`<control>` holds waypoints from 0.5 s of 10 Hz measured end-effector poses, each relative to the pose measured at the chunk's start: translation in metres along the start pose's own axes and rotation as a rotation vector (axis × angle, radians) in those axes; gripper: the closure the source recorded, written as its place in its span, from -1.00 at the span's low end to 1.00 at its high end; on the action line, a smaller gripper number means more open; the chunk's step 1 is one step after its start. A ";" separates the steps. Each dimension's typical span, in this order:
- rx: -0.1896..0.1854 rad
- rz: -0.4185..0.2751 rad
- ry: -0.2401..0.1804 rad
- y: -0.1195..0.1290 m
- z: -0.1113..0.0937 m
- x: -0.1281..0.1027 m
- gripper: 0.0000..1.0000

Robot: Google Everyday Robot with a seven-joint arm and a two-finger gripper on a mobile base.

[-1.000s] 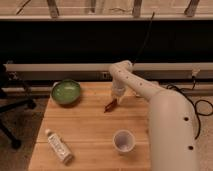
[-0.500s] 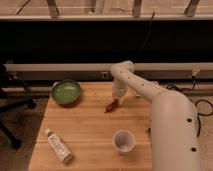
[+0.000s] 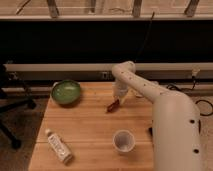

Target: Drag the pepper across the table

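Note:
The pepper (image 3: 112, 105) is a small dark red-brown chili lying on the wooden plank table (image 3: 90, 130), a little behind its middle. My gripper (image 3: 118, 100) reaches down from the white arm and sits right at the pepper's upper right end, touching or almost touching it. The arm comes in from the right over the table's back edge.
A green bowl (image 3: 66, 92) stands at the table's back left corner. A white paper cup (image 3: 123, 140) stands in front, right of centre. A white tube or bottle (image 3: 58, 146) lies at the front left. A dark office chair (image 3: 10, 100) stands left of the table.
The gripper and the pepper are about where they were over the table; the other things have not moved.

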 end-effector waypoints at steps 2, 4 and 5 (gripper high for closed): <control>-0.001 -0.008 0.003 0.003 0.000 -0.001 1.00; 0.001 -0.017 0.005 0.001 -0.001 -0.003 1.00; 0.001 -0.020 0.006 0.002 -0.001 -0.003 1.00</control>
